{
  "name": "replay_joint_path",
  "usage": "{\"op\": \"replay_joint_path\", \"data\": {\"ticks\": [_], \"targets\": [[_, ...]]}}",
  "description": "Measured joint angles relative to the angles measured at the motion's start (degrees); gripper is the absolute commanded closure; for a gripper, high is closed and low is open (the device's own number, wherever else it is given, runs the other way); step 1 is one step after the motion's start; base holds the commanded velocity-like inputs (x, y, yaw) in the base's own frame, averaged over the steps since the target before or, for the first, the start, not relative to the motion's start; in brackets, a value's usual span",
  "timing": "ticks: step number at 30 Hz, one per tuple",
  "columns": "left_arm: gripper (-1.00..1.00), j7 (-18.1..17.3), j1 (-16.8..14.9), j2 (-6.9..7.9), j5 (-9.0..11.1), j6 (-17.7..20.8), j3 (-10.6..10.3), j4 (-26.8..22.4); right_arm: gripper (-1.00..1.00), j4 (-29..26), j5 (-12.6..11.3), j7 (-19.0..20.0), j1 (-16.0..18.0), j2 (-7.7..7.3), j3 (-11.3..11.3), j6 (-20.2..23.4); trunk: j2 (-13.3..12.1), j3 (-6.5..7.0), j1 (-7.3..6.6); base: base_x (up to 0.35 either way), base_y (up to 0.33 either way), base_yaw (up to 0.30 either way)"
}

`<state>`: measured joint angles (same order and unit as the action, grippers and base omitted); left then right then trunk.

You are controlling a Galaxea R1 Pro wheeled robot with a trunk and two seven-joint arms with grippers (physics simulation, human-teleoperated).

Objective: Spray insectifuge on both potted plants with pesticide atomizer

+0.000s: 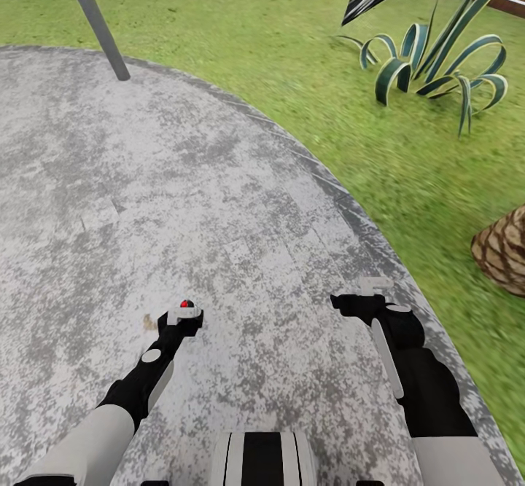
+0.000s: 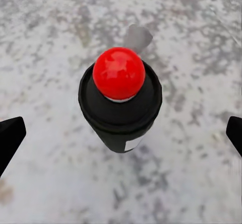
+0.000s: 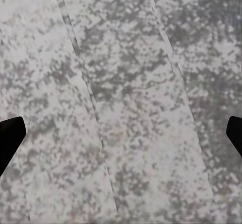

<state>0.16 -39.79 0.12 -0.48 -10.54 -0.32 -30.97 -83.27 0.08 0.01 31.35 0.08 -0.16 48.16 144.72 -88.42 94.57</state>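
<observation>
Black-bodied, red-capped pesticide atomizer stands upright on pale stone paving, centred between the spread left gripper fingers, ungrasped; pick-up step, next needing descent and closure; right gripper spread, empty.

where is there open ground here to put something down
Most of the pale stone paving is bare, from the grey pole down to both arms. The grass strip between paving edge and striped-leaf plant is open too. It gets tighter near that plant and the brown scaly trunk.
</observation>
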Motion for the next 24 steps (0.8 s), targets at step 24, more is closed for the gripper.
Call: {"op": "replay_joint_path", "data": {"ticks": [24], "targets": [[-1.00, 0.00, 0.00, -0.04, 0.00, 0.00, 0.00, 0.00, -1.00, -0.03, 0.00, 0.03, 0.00, 0.00, 0.00, 0.00, 0.00, -0.69, 0.00, 0.034, 0.004, 0.000]]}}
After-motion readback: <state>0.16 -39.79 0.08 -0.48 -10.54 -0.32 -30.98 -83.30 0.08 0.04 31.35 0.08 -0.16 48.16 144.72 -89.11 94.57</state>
